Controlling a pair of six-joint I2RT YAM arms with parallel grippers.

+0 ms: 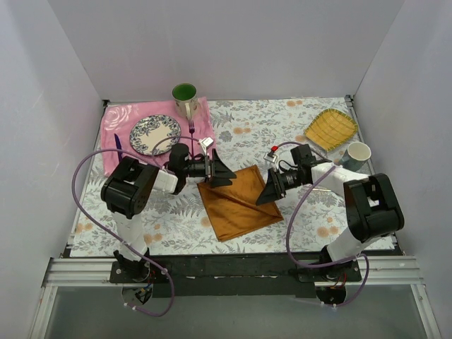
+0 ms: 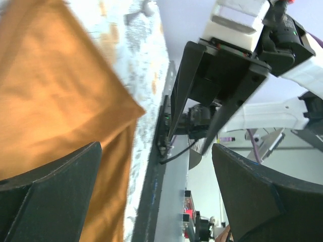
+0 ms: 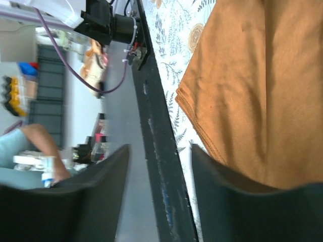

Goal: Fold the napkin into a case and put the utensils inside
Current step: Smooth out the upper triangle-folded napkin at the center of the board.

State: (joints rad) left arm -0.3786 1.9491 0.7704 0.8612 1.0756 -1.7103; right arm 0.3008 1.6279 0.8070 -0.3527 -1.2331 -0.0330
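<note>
The rust-orange napkin (image 1: 239, 201) lies flat on the floral tablecloth as a folded, slanted rectangle; it also shows as an orange sheet (image 2: 55, 101) in the left wrist view and as a layered edge (image 3: 257, 85) in the right wrist view. My left gripper (image 1: 227, 173) hovers at the napkin's upper left corner, open and empty (image 2: 156, 201). At the napkin's right edge, my right gripper (image 1: 265, 198) has a clear gap between its fingers and nothing in it (image 3: 159, 196). A fork (image 1: 191, 131) lies on the pink cloth beside the plate. A slim purple utensil (image 1: 118, 147) lies left of the plate.
A patterned plate (image 1: 155, 134) sits on the pink cloth (image 1: 120, 116) at the back left. A mug with a green inside (image 1: 185, 99) stands behind the plate. A yellow ribbed tray (image 1: 330, 128) and a white mug (image 1: 357, 154) are at the back right. The black table rail (image 1: 233, 265) runs along the near edge.
</note>
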